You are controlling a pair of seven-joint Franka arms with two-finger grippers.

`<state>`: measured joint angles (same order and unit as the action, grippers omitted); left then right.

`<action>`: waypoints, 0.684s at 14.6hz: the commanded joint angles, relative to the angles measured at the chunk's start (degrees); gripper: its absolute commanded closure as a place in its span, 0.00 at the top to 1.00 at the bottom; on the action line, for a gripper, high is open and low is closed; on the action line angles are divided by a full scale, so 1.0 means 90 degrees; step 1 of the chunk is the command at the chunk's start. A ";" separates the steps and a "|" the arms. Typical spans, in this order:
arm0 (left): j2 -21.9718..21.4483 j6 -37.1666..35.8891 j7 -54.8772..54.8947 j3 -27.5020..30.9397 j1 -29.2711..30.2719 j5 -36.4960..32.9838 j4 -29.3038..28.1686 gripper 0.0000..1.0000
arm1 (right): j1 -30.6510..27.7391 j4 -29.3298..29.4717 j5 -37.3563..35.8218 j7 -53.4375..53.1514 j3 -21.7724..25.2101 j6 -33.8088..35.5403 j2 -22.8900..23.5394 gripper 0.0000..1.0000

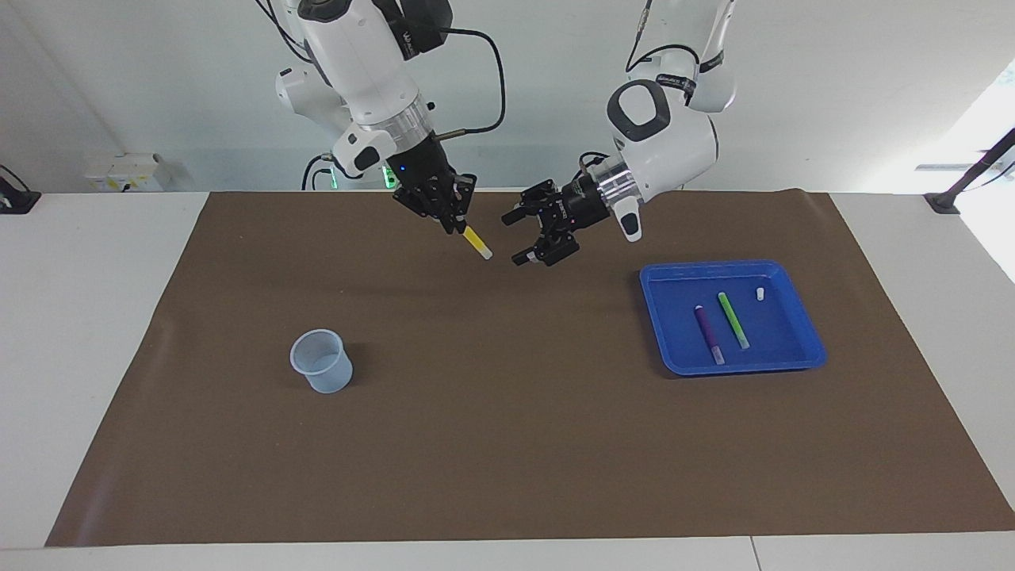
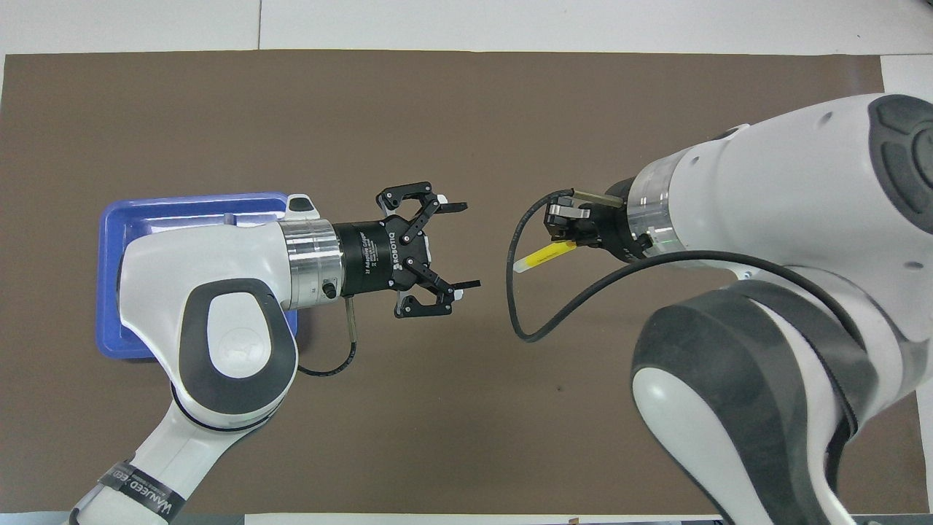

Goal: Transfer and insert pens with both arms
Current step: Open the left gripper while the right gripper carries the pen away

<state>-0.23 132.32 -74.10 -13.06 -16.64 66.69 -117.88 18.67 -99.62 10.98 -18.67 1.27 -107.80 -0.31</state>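
The right tool (image 1: 453, 221) is clamped on the yellow pen (image 1: 476, 241), up in the air over the brown mat (image 1: 507, 444), in the upper middle of the facing view. The pen slants down from the grip with its pale tip lowest, its long axis running from upper left to lower right in that view, toward the left tool.

The cup (image 1: 321, 361) lies down and to the left of the pen in the facing view, toward the right arm's end of the bench and farther from the robots. The coming move, as I judge it, turns on this: the right arm is the nearer one and must carry the pen that way, then bring the pen upright, tip down, over the cup's mouth. The cup stands upright and alone on the mat, with open room all round it.

The left tool (image 1: 527, 235) hangs empty with its fingers spread wide, just beside the pen's tip but not touching it; the overhead view shows a clear gap between them.

The purple pen (image 1: 709, 334) and the green pen (image 1: 733, 320) lie side by side, apart, in the blue tray (image 1: 810, 349) at the right of the facing view, toward the left arm's end. A small white stub (image 1: 760, 293) lies in the tray too, nearer to the robots. The left arm is the nearer one to them.

The mat is flat and plain; the white bench (image 1: 87, 317) shows at its edges.
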 commanded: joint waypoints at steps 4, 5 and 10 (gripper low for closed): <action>-0.0082 -0.1301 0.0147 0.0025 0.0861 -0.3283 0.0470 1.00 | -0.1487 -0.0756 -0.0478 0.3339 -0.0044 -0.0618 -0.0180 0.00; -0.0034 -0.1603 0.0292 0.0025 0.1036 -0.3743 0.0606 1.00 | -0.1605 -0.0844 -0.0478 0.3682 -0.0044 -0.0804 -0.0132 0.00; 0.0045 -0.2494 0.2526 0.0035 0.1945 -0.4946 0.0871 1.00 | -0.1879 -0.0943 -0.0849 0.4300 -0.0044 -0.2025 0.0541 0.00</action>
<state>-0.32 113.14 -58.24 -12.52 -1.98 26.67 -111.42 2.63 -107.94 4.84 18.71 1.74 -122.98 2.62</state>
